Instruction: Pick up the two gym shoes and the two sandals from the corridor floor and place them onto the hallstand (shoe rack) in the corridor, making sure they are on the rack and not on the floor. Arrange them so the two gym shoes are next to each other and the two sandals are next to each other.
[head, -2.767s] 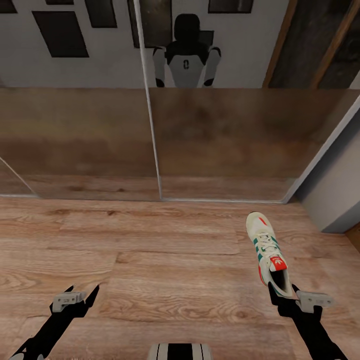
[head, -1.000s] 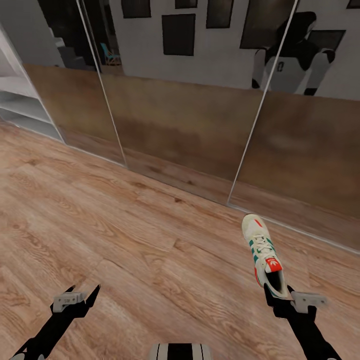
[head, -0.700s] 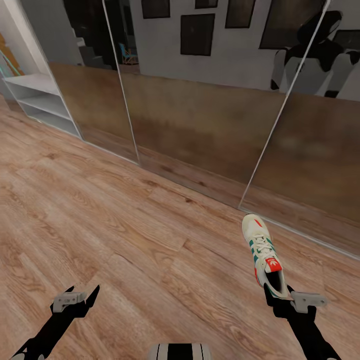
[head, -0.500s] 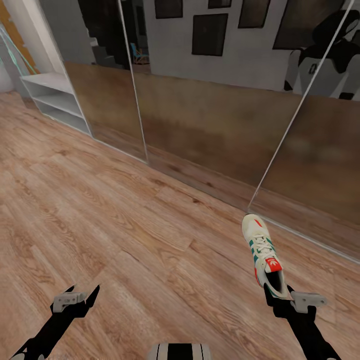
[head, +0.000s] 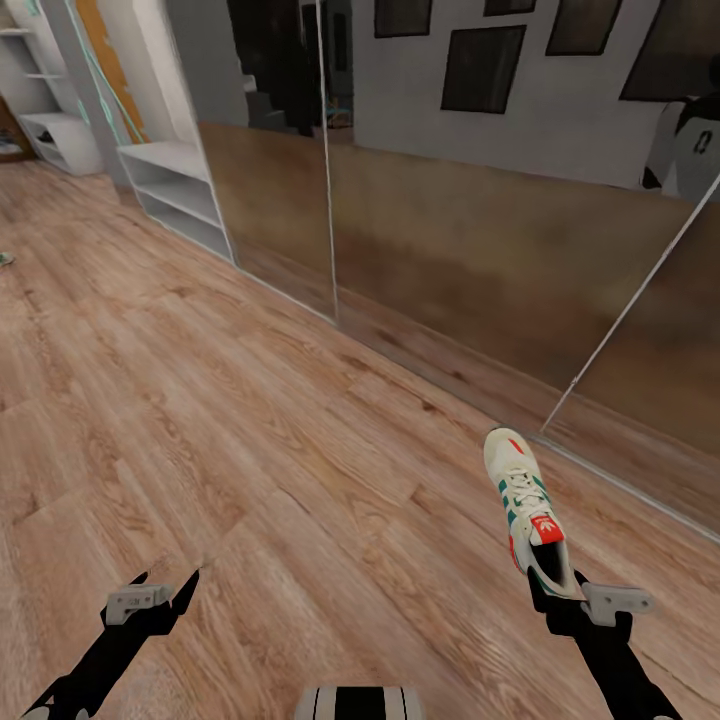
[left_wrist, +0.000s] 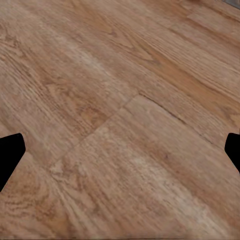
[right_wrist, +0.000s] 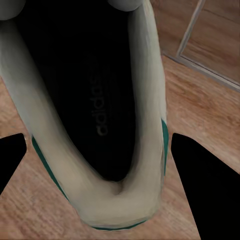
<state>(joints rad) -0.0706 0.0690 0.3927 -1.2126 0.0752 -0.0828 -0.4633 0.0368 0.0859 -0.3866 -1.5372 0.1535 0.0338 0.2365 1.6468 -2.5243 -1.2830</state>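
Progress: you had one gym shoe (head: 530, 520) in hand, nothing on the rack (head: 178, 195) that I could see. The second shoe and both sandals were still left to do.
Right gripper (head: 557, 592): clamped on the shoe's heel, toe pointing away from you, carried above the floor (head: 250, 440).
Left gripper (head: 160, 590): spread wide, holding nothing.
Room: wood-plank corridor, mirrored panels (head: 450, 250) along the wall, white rack far off to your left.
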